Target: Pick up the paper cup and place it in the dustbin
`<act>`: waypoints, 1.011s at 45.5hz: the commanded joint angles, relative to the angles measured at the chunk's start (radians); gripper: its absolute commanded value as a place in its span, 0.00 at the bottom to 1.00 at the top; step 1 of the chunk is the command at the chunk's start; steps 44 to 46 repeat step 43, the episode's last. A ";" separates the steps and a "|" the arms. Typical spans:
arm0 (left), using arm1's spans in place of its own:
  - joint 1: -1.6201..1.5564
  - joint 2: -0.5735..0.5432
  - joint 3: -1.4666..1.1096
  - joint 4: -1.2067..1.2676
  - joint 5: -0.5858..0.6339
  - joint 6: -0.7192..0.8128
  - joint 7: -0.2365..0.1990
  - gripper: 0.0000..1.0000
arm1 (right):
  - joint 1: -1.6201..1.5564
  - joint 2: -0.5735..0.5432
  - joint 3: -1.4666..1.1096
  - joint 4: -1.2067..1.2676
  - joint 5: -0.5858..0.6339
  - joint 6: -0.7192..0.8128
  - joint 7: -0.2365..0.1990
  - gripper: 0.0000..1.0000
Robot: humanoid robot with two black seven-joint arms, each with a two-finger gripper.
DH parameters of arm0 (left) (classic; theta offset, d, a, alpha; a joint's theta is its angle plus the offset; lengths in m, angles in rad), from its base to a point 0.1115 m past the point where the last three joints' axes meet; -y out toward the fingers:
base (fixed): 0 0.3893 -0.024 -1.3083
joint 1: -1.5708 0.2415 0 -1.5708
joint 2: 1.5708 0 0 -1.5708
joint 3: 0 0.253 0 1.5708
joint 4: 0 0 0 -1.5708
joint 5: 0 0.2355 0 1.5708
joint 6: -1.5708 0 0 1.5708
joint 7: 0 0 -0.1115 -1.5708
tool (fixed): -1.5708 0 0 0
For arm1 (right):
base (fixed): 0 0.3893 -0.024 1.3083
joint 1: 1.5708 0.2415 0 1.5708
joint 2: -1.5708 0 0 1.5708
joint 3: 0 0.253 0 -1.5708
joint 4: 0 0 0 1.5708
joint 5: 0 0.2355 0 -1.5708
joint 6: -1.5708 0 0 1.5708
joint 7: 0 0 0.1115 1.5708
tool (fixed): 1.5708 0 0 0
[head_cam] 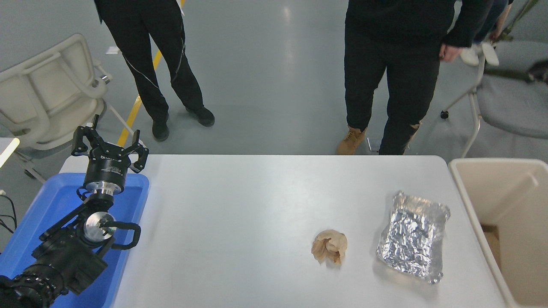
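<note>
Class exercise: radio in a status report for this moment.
Left gripper open, parked over blue tray. Right gripper partly in view. Paper cup not visible; dustbin at right. Nothing blocking.

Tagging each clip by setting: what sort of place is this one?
Most likely a robotics lab or test floor, not a home: a white table on a grey painted floor with a yellow line, office chairs pushed aside, and people standing watching.
</note>
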 commanded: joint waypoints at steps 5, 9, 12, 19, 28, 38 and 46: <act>0.000 0.000 0.000 0.001 0.000 0.000 0.000 0.99 | 0.311 0.017 -0.019 0.304 -0.017 0.261 -0.005 1.00; 0.000 0.000 0.000 0.001 0.000 0.000 0.000 0.99 | 0.341 0.032 -0.019 0.375 -0.017 0.272 -0.007 1.00; 0.000 0.000 0.000 -0.001 0.000 0.000 0.000 0.99 | 0.363 0.048 -0.019 0.419 -0.017 0.272 -0.007 1.00; 0.000 0.000 0.000 0.001 0.000 0.000 0.000 0.99 | 0.409 0.088 -0.019 0.513 -0.019 0.272 -0.007 1.00; 0.000 0.000 0.000 0.001 0.000 0.000 0.000 0.99 | 0.443 0.125 -0.006 0.596 -0.030 0.272 -0.007 1.00; 0.000 0.000 0.000 0.001 0.000 0.000 0.000 0.99 | 0.441 0.164 0.016 0.607 -0.030 0.272 -0.007 1.00; 0.000 0.000 0.000 -0.001 0.000 0.000 0.000 0.99 | 0.434 0.171 0.024 0.607 -0.030 0.272 -0.007 1.00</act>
